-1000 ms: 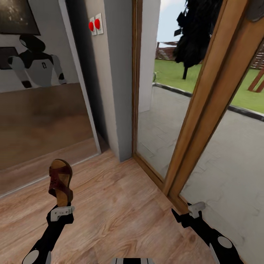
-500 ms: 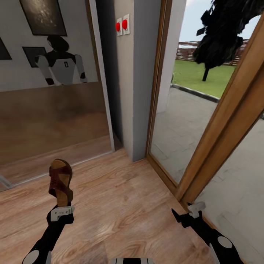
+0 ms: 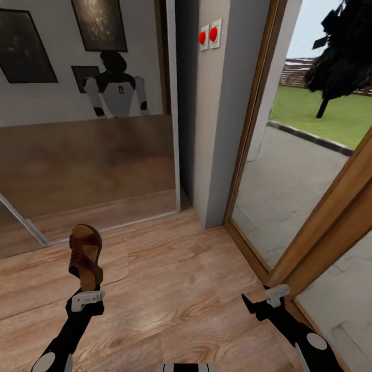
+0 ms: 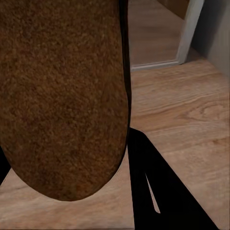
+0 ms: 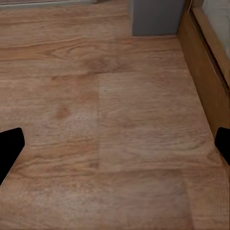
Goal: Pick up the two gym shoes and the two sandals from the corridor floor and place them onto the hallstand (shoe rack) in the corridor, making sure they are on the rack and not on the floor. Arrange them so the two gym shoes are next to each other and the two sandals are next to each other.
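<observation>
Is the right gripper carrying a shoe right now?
No, the right gripper is open and empty over the floor; the left gripper holds a sandal.

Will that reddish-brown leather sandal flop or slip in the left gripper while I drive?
The reddish-brown leather sandal stands upright above the left gripper without sagging, so it is probably fairly stiff. Held by one end only, it may pivot on jolts.

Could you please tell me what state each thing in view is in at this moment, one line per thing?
Dark reddish-brown leather sandal with tan sole: lifted off the floor, standing upright, gripped at its lower end.
Left gripper: shut on the sandal.
Right gripper: open, empty, above the floor.
Light brown wood-plank corridor floor: bare beneath both arms.
Two red round wall buttons: mounted on the grey wall; pressed or not cannot be told.
</observation>
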You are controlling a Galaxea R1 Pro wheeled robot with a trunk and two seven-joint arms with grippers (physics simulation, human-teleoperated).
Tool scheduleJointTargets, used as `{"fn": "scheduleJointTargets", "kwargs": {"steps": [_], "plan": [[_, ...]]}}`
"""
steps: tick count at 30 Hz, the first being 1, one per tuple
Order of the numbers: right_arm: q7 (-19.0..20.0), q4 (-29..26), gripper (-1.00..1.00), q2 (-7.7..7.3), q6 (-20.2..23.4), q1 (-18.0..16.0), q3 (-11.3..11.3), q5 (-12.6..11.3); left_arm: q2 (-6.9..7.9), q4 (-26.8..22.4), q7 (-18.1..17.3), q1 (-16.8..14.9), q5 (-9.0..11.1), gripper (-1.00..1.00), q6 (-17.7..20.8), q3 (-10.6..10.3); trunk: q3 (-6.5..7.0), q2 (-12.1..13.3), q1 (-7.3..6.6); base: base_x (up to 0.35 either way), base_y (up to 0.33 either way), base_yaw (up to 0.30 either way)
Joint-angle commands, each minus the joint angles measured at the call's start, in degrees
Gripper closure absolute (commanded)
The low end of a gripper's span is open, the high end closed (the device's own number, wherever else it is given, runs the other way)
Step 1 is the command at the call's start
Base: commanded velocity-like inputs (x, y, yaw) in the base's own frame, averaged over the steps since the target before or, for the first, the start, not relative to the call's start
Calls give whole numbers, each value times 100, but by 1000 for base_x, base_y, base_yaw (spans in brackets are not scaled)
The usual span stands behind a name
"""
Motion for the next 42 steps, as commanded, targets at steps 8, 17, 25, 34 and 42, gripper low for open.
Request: {"fn": "scheduleJointTargets", "kwargs": {"steps": [8, 17, 25, 34, 42], "plan": [[35, -9, -100, 1, 9, -1, -15, 54, -8, 2, -39, -8, -75, 100, -42, 17, -4, -2, -1, 0, -190, 279], [36, -9, -100, 5, 17, -1, -15, 54, -8, 20, -39, -10, -74, 100, -43, 16, -4, -2, -1, 0, -99, 279], [34, 1, -100, 3, 17, -1, -15, 54, -17, 45, -39, -7, -80, 100, -51, 16, -4, -2, -1, 0, -137, 279], [32, -3, -100, 5, 24, -1, -15, 54, -16, 37, -39, -8, -74, 100, -54, 24, -4, -2, -1, 0, -172, 278], [30, -8, -100, 5, 26, -1, -15, 54, -10, 33, -39, -9, -74, 100, -52, 25, -4, -2, -1, 0, -3, 278]]}}
